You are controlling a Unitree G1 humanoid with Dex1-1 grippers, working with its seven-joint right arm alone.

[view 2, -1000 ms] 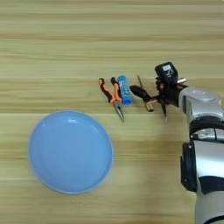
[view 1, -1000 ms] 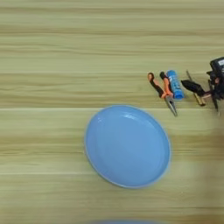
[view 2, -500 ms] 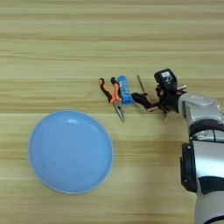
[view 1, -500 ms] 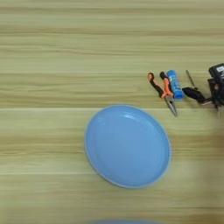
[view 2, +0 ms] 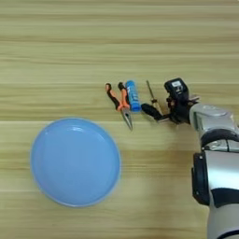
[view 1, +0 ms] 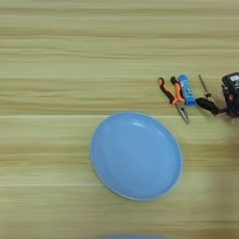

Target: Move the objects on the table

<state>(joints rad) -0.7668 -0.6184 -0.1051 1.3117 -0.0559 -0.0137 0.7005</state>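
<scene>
Wooden table: a thin, light screwdriver lies with its handle by the open gripper.

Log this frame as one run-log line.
right pincer: at thin screwdriver, open | orange-and-black-handled pliers, blue cylindrical tube: on wood-grain table | round blue plate: empty
</scene>
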